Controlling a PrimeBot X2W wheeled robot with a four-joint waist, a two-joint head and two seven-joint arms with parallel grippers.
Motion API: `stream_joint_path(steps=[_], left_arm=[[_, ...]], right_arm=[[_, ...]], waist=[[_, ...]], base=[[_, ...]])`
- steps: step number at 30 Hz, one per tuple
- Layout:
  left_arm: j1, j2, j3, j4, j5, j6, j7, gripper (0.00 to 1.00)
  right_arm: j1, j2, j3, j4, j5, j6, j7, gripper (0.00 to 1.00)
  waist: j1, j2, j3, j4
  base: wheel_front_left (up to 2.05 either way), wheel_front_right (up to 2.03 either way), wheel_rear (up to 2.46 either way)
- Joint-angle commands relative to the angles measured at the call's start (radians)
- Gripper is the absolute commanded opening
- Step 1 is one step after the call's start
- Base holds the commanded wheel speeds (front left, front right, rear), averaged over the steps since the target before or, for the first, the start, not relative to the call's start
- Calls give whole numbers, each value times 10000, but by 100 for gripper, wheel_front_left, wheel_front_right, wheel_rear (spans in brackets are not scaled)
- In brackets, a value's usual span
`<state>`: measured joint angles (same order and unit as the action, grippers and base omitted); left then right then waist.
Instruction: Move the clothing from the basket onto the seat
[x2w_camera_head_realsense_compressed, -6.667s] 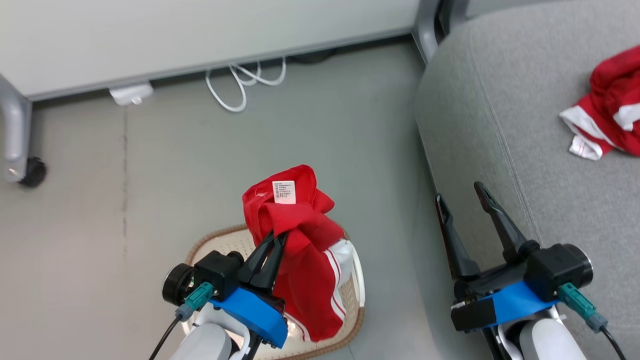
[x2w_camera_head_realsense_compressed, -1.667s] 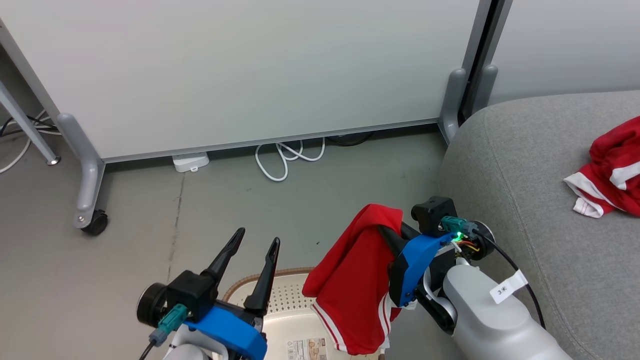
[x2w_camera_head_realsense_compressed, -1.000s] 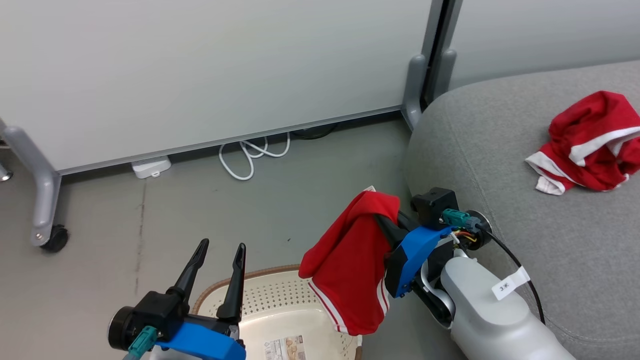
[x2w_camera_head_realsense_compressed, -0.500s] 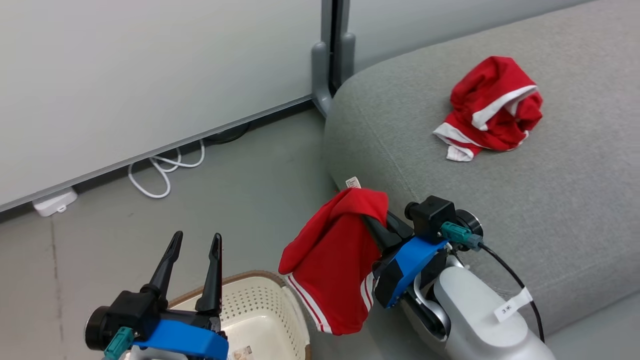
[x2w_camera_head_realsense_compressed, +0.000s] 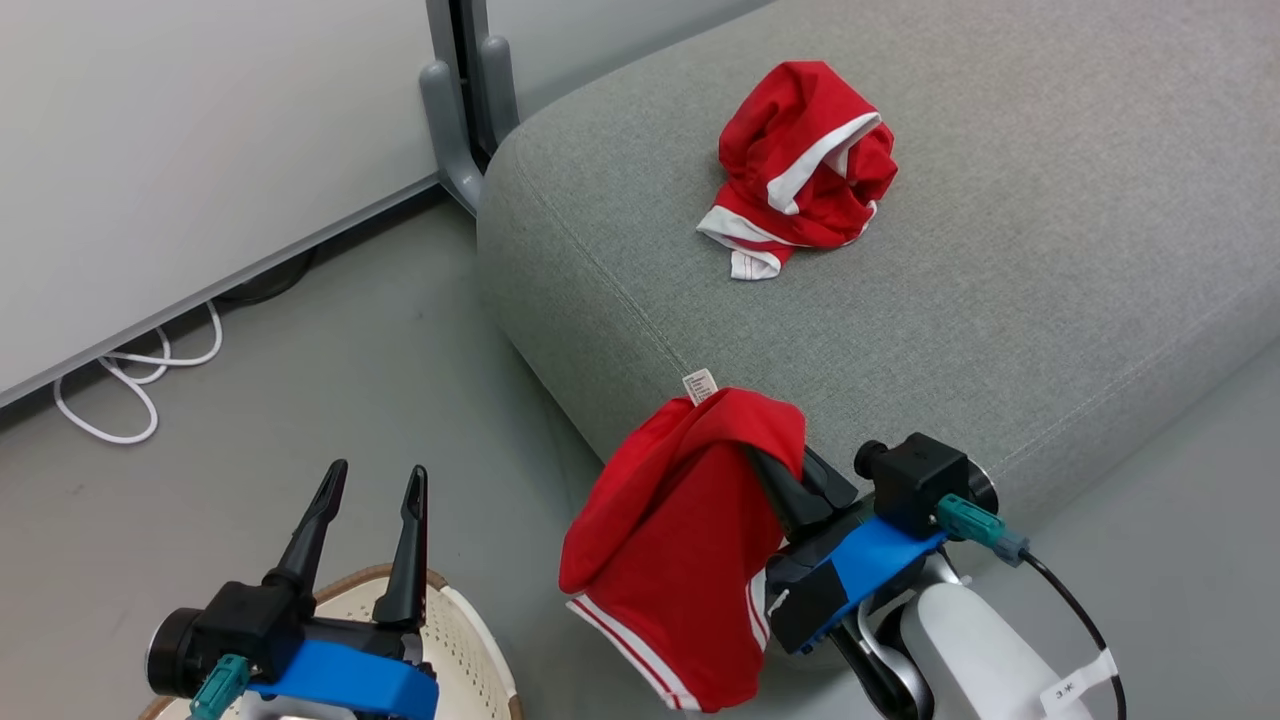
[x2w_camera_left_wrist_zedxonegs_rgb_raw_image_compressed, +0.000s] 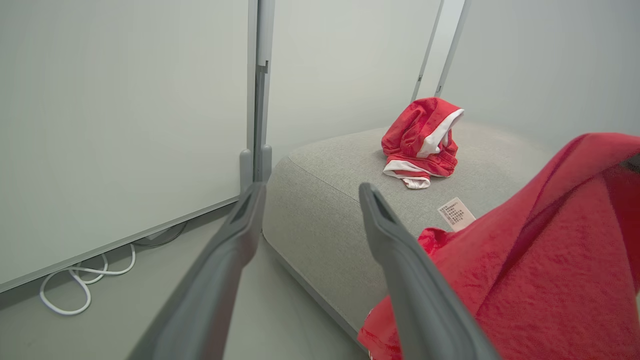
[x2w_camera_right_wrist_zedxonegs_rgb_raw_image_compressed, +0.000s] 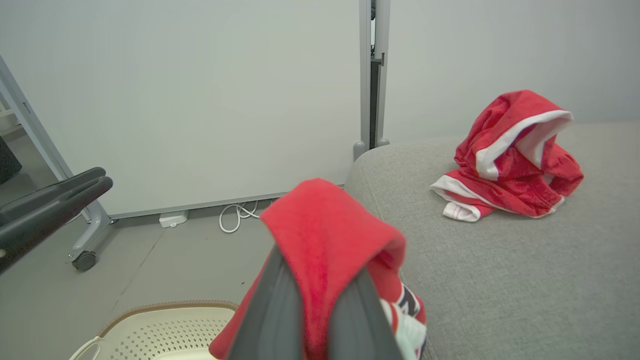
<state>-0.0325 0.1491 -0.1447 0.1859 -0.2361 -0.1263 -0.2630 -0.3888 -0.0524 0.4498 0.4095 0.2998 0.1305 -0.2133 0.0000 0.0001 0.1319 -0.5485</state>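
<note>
- While my right gripper (x2w_camera_head_realsense_compressed: 772, 462) is clamped on the held garment (x2w_camera_head_realsense_compressed: 670, 560), head view puts it just off the front edge of the seat (x2w_camera_head_realsense_compressed: 1000, 300). The fabric hangs beside the seat's side, not yet on top.
- Other garment (x2w_camera_head_realsense_compressed: 800, 160) lies crumpled on top, well in from that edge.
- Right forearm is low, fingers angled up-left. Left gripper (x2w_camera_head_realsense_compressed: 372, 480) is spread, holding nothing, above the basket (x2w_camera_head_realsense_compressed: 480, 660) rim.
- Left wrist view: fingers frame the seat corner; held garment at right, care label showing.
- Right wrist view: fabric draped over both shut fingers.
- My call: lift clear of the edge, carry well inward, then release so the hem can't slide off.
</note>
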Motion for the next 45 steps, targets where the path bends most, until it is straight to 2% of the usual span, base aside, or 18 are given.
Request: stream_joint_path(steps=[1,6,13,19,24,31,36,38,45], left_arm=[[-176,139,5,35,-18,-57,-26,100],[-535,326,-364,188,-121,-45,-26,100],[-822,530,-729,344,-263,-45,-26,100],[-847,617,-807,308,-273,-46,-26,100],[-778,787,-717,108,-208,-46,-26,100],[-867,1122,-504,-409,-29,-46,-26,100],[-1035,1529,-360,-1035,108,-46,-27,100],[-1160,1692,-434,-1314,156,-46,-24,100],[-1810,2181,-554,-2099,323,-44,201,100]], right_arm=[[145,37,-55,-157,-45,5,-21,0],[835,26,-613,-960,-266,5,110,0],[1329,26,-888,-1649,-377,5,347,0],[1335,26,-1134,-1925,-202,5,362,0],[763,26,-1587,-2178,-219,5,402,0],[-1062,27,-2423,-2531,-159,5,710,0],[-2891,-129,-3021,-2384,1068,5,977,0],[-3598,-393,-3554,-2222,1449,5,1047,0],[-6049,-1843,-5929,-1305,312,4,927,0]], waist=[[0,-1,170,-121],[0,-1,384,-167],[0,-1,476,-176],[0,-1,550,-166],[0,-1,906,-188],[0,-1,1876,-253],[0,-1,2875,-300],[0,-1,3323,-189],[0,-1,4765,453]], base=[[0,0,0],[0,0,0],[0,0,0],[0,0,0],[0,0,0],[0,0,0],[0,0,0],[0,0,0],[0,0,0]])
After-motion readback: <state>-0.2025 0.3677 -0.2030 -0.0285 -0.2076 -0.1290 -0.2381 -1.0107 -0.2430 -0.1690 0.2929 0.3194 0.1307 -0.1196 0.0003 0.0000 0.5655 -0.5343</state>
